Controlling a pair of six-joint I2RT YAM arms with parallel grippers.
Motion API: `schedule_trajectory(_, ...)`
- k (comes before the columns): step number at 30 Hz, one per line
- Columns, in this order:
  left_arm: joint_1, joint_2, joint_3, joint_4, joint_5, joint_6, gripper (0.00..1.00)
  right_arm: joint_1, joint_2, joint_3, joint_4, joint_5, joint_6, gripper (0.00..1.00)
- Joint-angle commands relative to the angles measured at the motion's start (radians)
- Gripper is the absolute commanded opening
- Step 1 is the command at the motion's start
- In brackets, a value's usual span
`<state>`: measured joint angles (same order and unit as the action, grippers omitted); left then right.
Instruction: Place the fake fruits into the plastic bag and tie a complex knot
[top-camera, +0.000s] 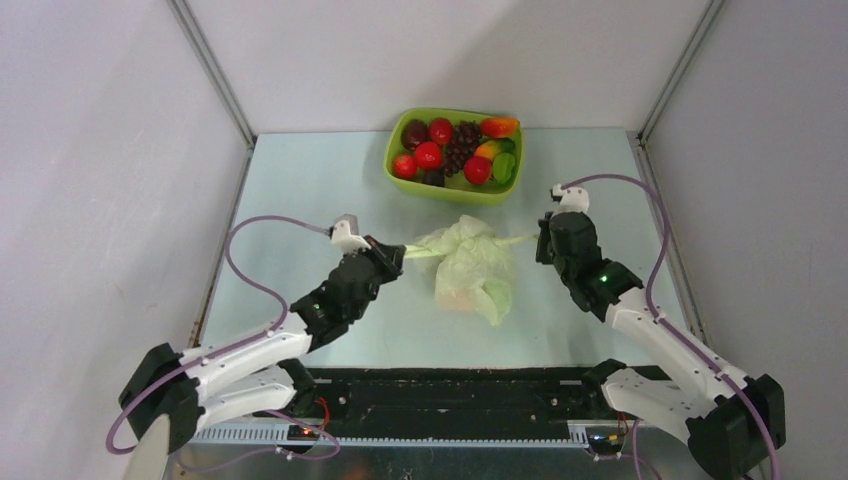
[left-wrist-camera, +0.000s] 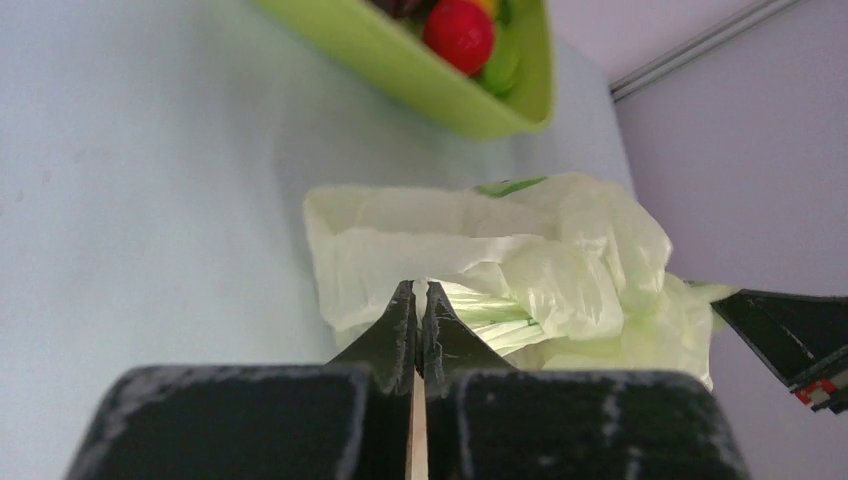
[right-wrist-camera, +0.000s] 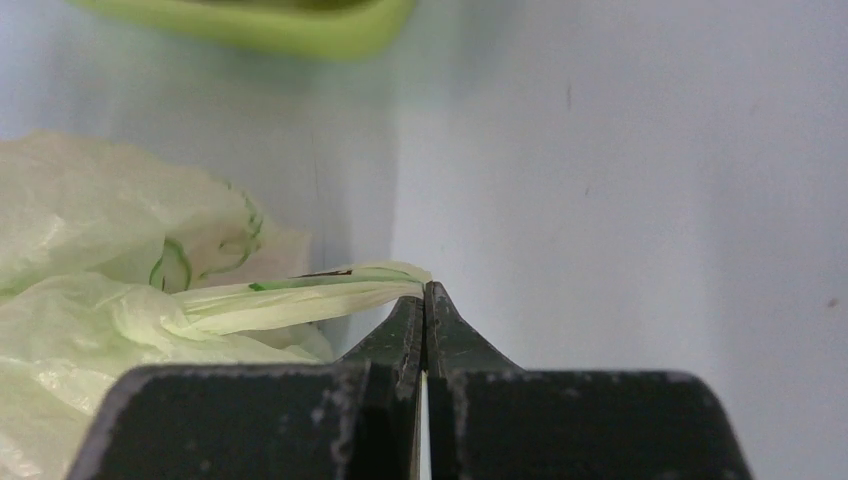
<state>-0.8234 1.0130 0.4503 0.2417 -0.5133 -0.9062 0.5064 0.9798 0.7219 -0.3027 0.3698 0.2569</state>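
Observation:
The pale yellow-green plastic bag (top-camera: 470, 265) lies crumpled on the table between my arms. My left gripper (top-camera: 401, 254) is shut on the bag's left handle; in the left wrist view (left-wrist-camera: 420, 288) the film is pinched between its tips. My right gripper (top-camera: 541, 240) is shut on the right handle, a stretched strip (right-wrist-camera: 300, 295) that runs to its tips (right-wrist-camera: 425, 290). The fake fruits (top-camera: 440, 132) lie in the lime-green tray (top-camera: 392, 150) behind the bag: red apples, dark plum, purple grapes, peach and green apple. A faint pinkish patch shows through the bag's lower left. The handles are being pulled into a knot.
The tray stands at the back centre, close behind the bag; its rim shows in the left wrist view (left-wrist-camera: 400, 65) and the right wrist view (right-wrist-camera: 270, 25). White walls enclose the table on the left, right and back. Purple cables loop beside both arms.

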Motion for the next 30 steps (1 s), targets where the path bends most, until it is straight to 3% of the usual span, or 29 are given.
schedule_trajectory(1,0.036,-0.102,0.058,-0.051,-0.144,0.234,0.0,-0.01,-0.009,0.121,0.002,0.244,-0.135,0.0)
schedule_trajectory(6,0.077,-0.134,-0.068,-0.014,-0.128,0.153,0.0,-0.133,0.031,0.056,0.014,0.145,-0.053,0.0)
schedule_trajectory(14,0.142,-0.073,-0.202,0.08,-0.121,0.137,0.0,-0.194,0.139,-0.045,0.089,0.105,-0.014,0.0)
schedule_trajectory(23,0.17,-0.174,-0.18,0.025,-0.087,0.181,0.0,-0.205,0.097,-0.028,0.075,0.102,-0.04,0.0)
schedule_trajectory(30,0.173,-0.254,-0.076,-0.067,-0.055,0.29,0.0,-0.191,0.027,0.015,0.047,0.129,-0.064,0.0)
